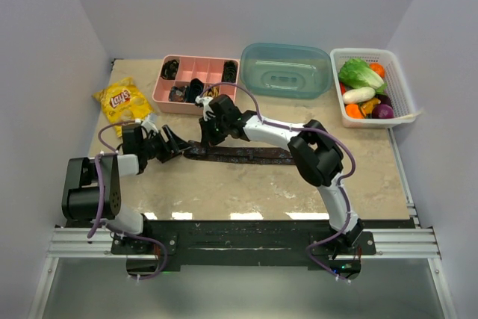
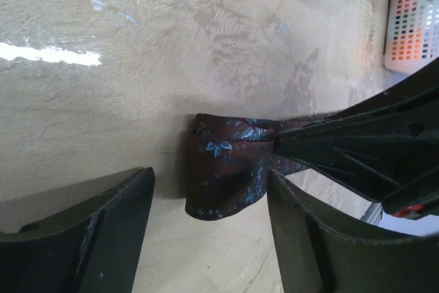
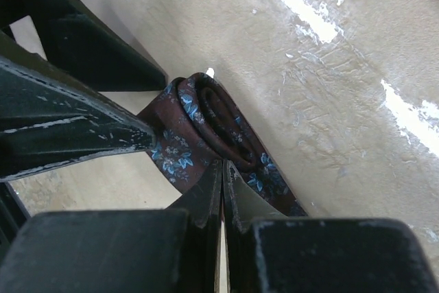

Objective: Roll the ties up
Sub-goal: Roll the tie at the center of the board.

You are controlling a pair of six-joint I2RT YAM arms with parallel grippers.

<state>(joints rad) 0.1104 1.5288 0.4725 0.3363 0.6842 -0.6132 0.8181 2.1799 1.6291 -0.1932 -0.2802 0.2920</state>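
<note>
Maroon blue-flowered tie [image 3: 206, 125], end coiled, tight in right gripper [image 3: 223, 173]; left gripper [image 2: 209, 193] wide open around it

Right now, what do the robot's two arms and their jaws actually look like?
The left arm and right arm are chunky black joint blocks joined by white links, each trailed by a thin purple cable. The jaws are matte black plastic, wedge-shaped, ribbed outside, with pale scuffs.

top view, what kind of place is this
Probably a robot lab test cell: plain white walls box in the tabletop, two arms are bolted to a rail, and props like a chip bag and vegetable basket sit staged.
</note>
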